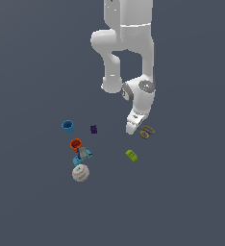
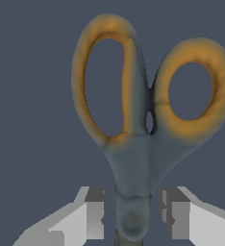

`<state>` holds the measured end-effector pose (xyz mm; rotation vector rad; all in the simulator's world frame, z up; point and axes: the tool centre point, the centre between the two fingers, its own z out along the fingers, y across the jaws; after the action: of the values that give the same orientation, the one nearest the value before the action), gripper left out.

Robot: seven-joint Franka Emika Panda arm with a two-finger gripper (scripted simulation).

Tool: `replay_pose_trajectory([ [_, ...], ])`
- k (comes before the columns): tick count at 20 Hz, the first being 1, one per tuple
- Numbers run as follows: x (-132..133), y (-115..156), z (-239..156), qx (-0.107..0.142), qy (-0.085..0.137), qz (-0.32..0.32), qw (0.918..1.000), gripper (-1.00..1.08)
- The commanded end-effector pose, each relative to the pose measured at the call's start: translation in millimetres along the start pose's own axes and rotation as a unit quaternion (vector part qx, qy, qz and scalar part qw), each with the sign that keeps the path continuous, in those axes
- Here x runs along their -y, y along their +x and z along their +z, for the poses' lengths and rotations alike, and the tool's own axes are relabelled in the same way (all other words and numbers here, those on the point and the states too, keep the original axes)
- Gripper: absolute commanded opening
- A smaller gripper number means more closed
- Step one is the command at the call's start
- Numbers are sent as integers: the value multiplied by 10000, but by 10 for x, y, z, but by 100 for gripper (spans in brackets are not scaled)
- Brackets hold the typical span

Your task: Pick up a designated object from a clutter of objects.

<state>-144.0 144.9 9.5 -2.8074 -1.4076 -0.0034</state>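
Down at the floor, just off the exterior view's right of the arm's wrist, lie the scissors (image 1: 147, 132), flat on the grey surface w/ the gripper (image 1: 131, 129) low beside/over them. Wrist view shows it closer: scissors (image 2: 143, 125) w/ two orange-tan loops pointing away from the cam, grey neck running down btwn the fingers (image 2: 93, 218). Jaws stand apart, one pad each side of the pivot area, small gaps visible both sides, so not clamped yet as far as I can tell.

Handling, my guess: light, stiff, thin metal + hard plastic; lies very flat so fingers must reach right to the floor. Smooth surface prob slippery; could twist in the grip if held off-centre. Best hold looks like the neck/pivot, where it's narrow and solid, approx where the pads sit now. Loops are wider and hollow, worse to pinch. Blades are hidden under the gripper in the wrist view.

Around: green block (image 1: 131, 155) near but apart, toward the viewer. Purple cube (image 1: 93, 129), blue cup (image 1: 68, 126), orange cup (image 1: 75, 143), cyan piece (image 1: 81, 155) and white ball (image 1: 80, 172) are all well apart on the exterior view's left. Nothing touches the scissors; no obstruction to closing or lifting straight up
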Motion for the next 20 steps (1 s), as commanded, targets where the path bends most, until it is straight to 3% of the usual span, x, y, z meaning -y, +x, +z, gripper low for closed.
replay_pose_trajectory([
  [1, 1, 4, 0, -3, 0, -3, 10000, -100],
  [10, -97, -44, -163, 0, -2, -3, 10000, -100],
  [20, -416, -198, -704, 5, -2, 1, 10000, -100],
])
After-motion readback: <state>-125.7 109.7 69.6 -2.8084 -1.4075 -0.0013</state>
